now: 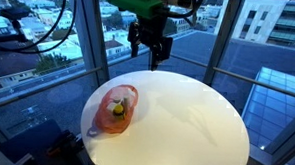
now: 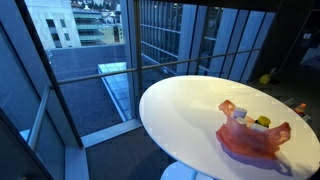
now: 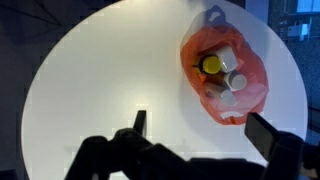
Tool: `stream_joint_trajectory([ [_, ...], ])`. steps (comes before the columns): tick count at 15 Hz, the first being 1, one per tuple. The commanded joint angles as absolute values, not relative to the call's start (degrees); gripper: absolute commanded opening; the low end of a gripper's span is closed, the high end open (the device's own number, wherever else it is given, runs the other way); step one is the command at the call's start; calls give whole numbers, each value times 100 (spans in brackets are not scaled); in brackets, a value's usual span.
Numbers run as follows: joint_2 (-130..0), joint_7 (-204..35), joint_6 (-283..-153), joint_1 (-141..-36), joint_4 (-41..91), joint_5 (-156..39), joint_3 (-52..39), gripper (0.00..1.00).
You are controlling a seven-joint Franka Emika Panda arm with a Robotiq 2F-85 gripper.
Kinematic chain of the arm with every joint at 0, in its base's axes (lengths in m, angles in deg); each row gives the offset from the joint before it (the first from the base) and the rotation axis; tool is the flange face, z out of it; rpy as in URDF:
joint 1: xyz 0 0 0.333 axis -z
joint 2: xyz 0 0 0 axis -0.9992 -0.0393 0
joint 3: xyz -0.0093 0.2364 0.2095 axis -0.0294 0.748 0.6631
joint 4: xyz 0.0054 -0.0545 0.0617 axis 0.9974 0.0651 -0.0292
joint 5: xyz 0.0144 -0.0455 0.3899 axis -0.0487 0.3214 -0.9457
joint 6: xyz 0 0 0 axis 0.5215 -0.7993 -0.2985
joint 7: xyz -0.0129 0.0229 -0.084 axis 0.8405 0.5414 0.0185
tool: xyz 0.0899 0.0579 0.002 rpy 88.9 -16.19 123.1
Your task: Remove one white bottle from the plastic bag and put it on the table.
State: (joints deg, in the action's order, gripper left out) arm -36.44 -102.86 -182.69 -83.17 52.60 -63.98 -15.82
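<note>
A red-orange plastic bag lies on the round white table. Inside it I see white bottles and a yellow-capped item. The bag also shows in both exterior views, at the table's edge. My gripper is open and empty, high above the table and apart from the bag; in an exterior view it hangs above the table's far side.
The table stands by large glass windows with metal railings. A yellow object lies on the floor beyond the table. The table's rim drops off near the window.
</note>
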Motion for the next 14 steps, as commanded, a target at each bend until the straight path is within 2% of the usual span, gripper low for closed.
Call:
stream_joint_trajectory([
  [1,-3932,-10583,-18179,-8230,5090,-6564,-1509,100],
  [14,-4780,-11390,-18801,-8402,5244,-6523,-941,100],
])
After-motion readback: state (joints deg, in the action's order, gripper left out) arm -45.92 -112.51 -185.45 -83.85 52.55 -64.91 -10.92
